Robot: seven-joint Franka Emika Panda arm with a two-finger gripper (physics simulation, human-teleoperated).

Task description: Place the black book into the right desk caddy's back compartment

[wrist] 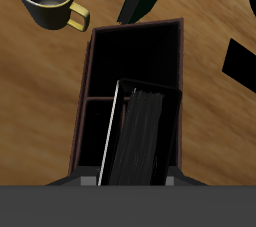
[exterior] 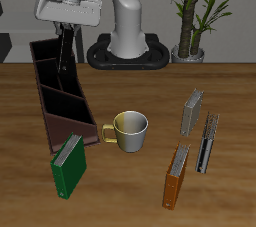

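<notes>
— Where do we have the black book (wrist: 140,136)?

— Upright in our gripper (wrist: 135,176), jaws closed on its upper edge, hanging over the right desk caddy (exterior: 58,91). We keep it on edge so it can slip between the walls.

— Above the back compartment (wrist: 150,131)?

— The wrist view suggests so; the cross divider sits just beyond the book. The green book (exterior: 68,164) and yellow mug (exterior: 128,131) rest near the caddy's front end, out of our way.

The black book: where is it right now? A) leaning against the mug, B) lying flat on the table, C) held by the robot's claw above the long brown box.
C: the black book hangs upright in the gripper over the right desk caddy.
</notes>
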